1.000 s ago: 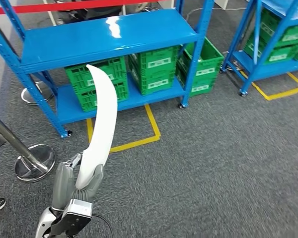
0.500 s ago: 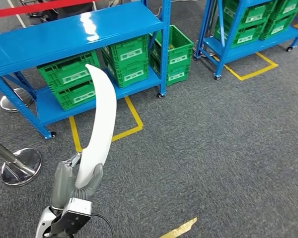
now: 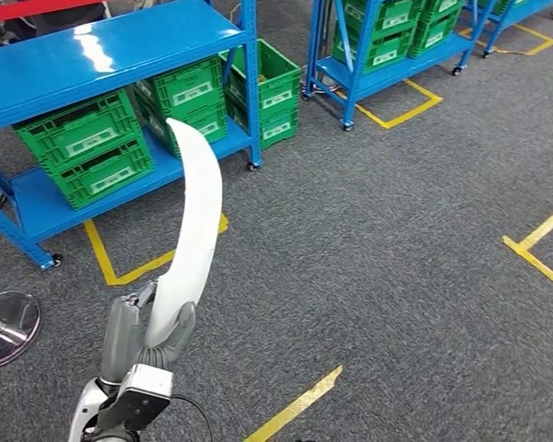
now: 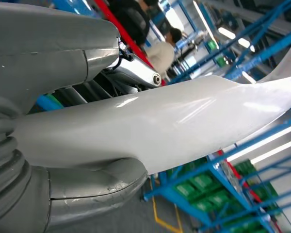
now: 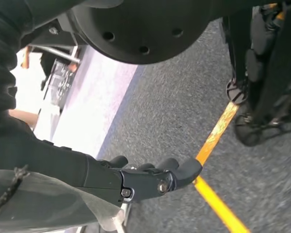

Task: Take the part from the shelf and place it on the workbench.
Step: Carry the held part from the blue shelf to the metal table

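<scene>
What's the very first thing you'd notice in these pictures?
The long, curved white part sticking up like a big tusk, held in the robot's left hand low in the head view. Behind it stands a bright blue shelf with green crates on its lower level, on grey carpet marked with yellow tape lines.

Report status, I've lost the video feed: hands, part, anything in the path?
Left robot hand grips white curved part, held upright. Right robot hand empty, hanging over carpet. Blue shelf to the left; workbench unseen.
</scene>
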{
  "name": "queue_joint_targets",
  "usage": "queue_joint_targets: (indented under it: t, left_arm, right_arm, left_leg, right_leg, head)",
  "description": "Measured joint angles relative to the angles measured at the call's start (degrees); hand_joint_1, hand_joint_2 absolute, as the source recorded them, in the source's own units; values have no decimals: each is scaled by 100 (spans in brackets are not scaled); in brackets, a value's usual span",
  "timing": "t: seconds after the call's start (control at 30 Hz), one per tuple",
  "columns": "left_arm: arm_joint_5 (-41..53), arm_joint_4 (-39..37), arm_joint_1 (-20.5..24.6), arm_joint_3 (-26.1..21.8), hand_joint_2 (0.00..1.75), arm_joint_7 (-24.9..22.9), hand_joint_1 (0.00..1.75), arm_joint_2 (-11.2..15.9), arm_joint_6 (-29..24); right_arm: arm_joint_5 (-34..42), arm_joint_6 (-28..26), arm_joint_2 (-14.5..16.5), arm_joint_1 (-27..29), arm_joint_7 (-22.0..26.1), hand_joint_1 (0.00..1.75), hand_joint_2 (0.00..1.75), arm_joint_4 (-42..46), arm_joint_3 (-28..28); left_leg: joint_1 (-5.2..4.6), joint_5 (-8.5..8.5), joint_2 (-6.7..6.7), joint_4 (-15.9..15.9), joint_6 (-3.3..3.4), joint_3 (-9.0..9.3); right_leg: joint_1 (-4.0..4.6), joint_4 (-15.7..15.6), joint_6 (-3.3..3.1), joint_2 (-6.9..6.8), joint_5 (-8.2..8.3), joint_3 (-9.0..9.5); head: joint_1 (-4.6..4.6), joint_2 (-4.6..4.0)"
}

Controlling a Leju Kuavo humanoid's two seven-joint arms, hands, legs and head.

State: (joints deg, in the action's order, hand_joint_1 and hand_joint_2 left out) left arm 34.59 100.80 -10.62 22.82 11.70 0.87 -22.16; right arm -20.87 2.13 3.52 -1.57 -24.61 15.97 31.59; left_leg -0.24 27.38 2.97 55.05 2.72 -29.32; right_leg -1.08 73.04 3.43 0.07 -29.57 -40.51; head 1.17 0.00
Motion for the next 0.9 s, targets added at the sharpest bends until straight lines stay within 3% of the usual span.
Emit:
queue_joint_targets:
  t: [0.07,0.13,0.2,0.23,0.3,0.37,0.4,0.43,0.47,0.5,0.53,0.6,0.67,0.73,0.8,0.83,0.9]
  left_arm:
    - [-40,-19,3,-12,175,21,175,-6,22]
    - [-78,-30,14,-31,175,52,175,-14,43]
    - [-100,-36,31,-51,175,78,175,-27,56]
    - [-104,-38,42,-59,175,86,175,-35,61]
    - [-112,-44,64,-69,175,104,175,-48,73]
    - [-127,-62,74,-86,175,125,175,-49,96]
    - [-138,-74,71,-96,175,133,175,-48,109]
    - [-150,-89,70,-107,175,139,175,-48,125]
    - [-159,-101,70,-118,175,144,175,-48,138]
    - [-163,-110,71,-127,175,149,175,-48,149]
    - [-165,-116,72,-137,175,153,175,-48,157]
    - [-166,-123,78,-155,175,159,175,-47,161]
    - [-166,-130,84,-172,175,166,175,-46,161]
    - [-166,-134,102,-189,175,168,175,-50,161]
    - [-166,-135,122,-202,175,168,175,-58,162]
    - [-166,-136,122,-208,175,169,175,-61,162]
    - [-166,-140,117,-223,175,170,175,-60,163]
  right_arm:
    - [-17,-16,0,4,-1,0,175,12,25]
    - [-41,-27,0,-10,-2,0,175,31,45]
    - [-67,-28,0,-19,15,0,175,39,61]
    - [-78,-31,1,-12,24,0,175,40,74]
    - [-106,-34,4,0,29,0,175,42,108]
    - [-134,-36,7,3,9,0,175,47,146]
    - [-148,-38,7,4,2,0,175,50,164]
    - [-162,-39,7,6,-1,0,175,51,180]
    - [-177,-38,7,11,1,0,175,52,195]
    - [-191,-36,7,17,3,0,175,53,210]
    - [-201,-33,8,22,2,0,175,54,224]
    - [-210,-31,21,29,2,0,175,55,252]
    - [-212,-31,33,25,3,0,175,62,278]
    - [-213,-31,32,38,5,0,175,69,295]
    - [-215,-31,30,60,3,0,175,72,302]
    - [-217,-31,28,61,-12,0,175,73,305]
    - [-219,-31,31,54,-41,0,175,73,309]
  left_leg:
    - [-5,-41,132,28,-35,-75]
    - [-23,-75,253,60,-91,-114]
    - [-32,-113,374,81,-156,-136]
    - [-32,-111,411,92,-189,-147]
    - [-12,82,228,278,-253,-213]
    - [16,525,-103,902,-296,-424]
    - [23,731,-189,1303,-303,-561]
    - [25,849,-230,1620,-304,-660]
    - [25,841,-245,1750,-298,-678]
    - [25,720,-258,1660,-284,-599]
    - [25,522,-289,1370,-263,-432]
    - [32,194,-545,653,-209,-67]
    - [38,118,-758,296,-179,76]
    - [50,146,-686,203,-156,71]
    - [81,144,-545,123,-111,74]
    - [94,128,-471,105,-91,73]
    - [78,120,-319,103,-67,65]
  right_leg:
    - [-6,-664,5,-181,231,546]
    - [37,-1454,-56,-398,164,1098]
    - [80,-1755,-145,-402,61,1238]
    - [68,-1792,-194,-343,64,1227]
    - [44,-1847,-302,-232,101,1201]
    - [42,-1854,-384,-130,167,1161]
    - [53,-1847,-406,-70,196,1125]
    - [66,-1837,-414,-2,220,1091]
    - [77,-1823,-416,71,238,1060]
    - [86,-1803,-414,146,252,1034]
    - [93,-1780,-411,220,258,1017]
    - [96,-1722,-395,353,264,958]
    - [86,-1675,-336,481,298,863]
    - [82,-1655,-256,591,346,770]
    - [92,-1517,-194,458,263,637]
    - [92,-1290,-163,323,132,514]
    - [64,-530,-97,89,-227,157]
  head:
    - [2,0]
    - [-2,0]
    - [-3,0]
    - [-1,0]
    - [-15,0]
    - [-33,0]
    - [-38,0]
    - [-39,0]
    - [-39,0]
    - [-39,0]
    - [-39,0]
    - [-37,0]
    - [-42,0]
    - [-46,0]
    - [-31,0]
    - [-19,0]
    - [5,0]
